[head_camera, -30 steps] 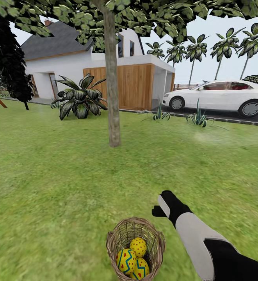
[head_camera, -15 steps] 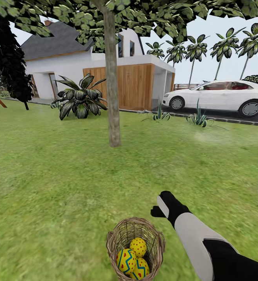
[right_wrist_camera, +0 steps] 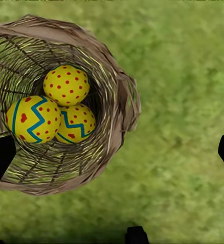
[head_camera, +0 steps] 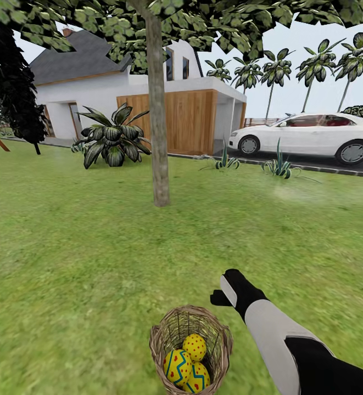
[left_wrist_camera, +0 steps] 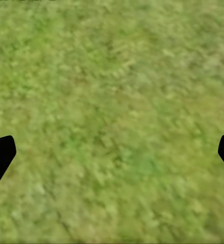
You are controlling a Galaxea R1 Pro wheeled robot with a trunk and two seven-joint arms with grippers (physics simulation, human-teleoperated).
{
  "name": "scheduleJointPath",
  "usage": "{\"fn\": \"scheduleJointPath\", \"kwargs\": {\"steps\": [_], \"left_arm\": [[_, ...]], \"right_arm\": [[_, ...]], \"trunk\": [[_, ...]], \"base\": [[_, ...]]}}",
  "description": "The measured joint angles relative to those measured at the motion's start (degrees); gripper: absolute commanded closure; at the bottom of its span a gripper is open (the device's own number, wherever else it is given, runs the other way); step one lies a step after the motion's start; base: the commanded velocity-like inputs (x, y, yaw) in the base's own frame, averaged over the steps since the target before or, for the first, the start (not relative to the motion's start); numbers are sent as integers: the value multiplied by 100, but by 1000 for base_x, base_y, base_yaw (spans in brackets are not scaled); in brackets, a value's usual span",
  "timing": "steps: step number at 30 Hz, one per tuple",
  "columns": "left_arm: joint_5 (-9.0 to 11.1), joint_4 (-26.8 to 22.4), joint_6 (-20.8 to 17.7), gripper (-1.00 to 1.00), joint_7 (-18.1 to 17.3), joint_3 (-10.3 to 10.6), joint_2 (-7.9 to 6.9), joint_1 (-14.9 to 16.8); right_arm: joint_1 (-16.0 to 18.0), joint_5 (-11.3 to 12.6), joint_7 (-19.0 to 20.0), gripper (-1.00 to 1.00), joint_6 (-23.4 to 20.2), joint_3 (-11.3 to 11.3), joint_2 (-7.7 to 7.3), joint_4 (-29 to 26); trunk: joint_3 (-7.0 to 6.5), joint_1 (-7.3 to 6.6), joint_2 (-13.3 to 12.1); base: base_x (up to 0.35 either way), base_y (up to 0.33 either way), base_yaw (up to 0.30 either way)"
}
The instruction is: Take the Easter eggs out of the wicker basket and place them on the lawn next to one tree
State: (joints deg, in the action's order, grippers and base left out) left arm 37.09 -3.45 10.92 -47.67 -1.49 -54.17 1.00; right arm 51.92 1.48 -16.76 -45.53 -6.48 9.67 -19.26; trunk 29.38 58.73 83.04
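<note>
All three Easter eggs (right_wrist_camera: 56, 109) lie inside the wicker basket (head_camera: 191, 346) on the lawn (head_camera: 93, 247), well short of the tree (head_camera: 158, 115). The right gripper (right_wrist_camera: 112, 152) hangs above the basket's rim, fingers spread wide, empty. The left gripper (left_wrist_camera: 112, 155) gapes over bare grass.

wicker basket (head_camera: 191, 346): round, open-woven tan, upright on lawn (head_camera: 82, 247), at 6 o'clock in head view | Easter eggs (head_camera: 186, 363): three, yellow, touching in basket; red-dotted one (right_wrist_camera: 66, 85) at 12, two blue-zigzag ones at 7 and 5 | tree (head_camera: 158, 126): pale trunk, 12 o'clock, well apart
</note>
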Motion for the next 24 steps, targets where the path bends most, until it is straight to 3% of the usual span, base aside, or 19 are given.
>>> {"fn": "scheduleJointPath", "kwargs": {"steps": [8,24], "left_arm": [[-7,8,1,-100,-6,4,-5,-3],[-16,1,-161,-100,2,5,-3,7]], "right_arm": [[0,1,7,-100,406,11,11,-7],[-1,0,-10,-100,416,38,-8,9]], "trunk": [[0,0,0],[0,0,0]], "base": [[0,0,0],[0,0,0]]}}
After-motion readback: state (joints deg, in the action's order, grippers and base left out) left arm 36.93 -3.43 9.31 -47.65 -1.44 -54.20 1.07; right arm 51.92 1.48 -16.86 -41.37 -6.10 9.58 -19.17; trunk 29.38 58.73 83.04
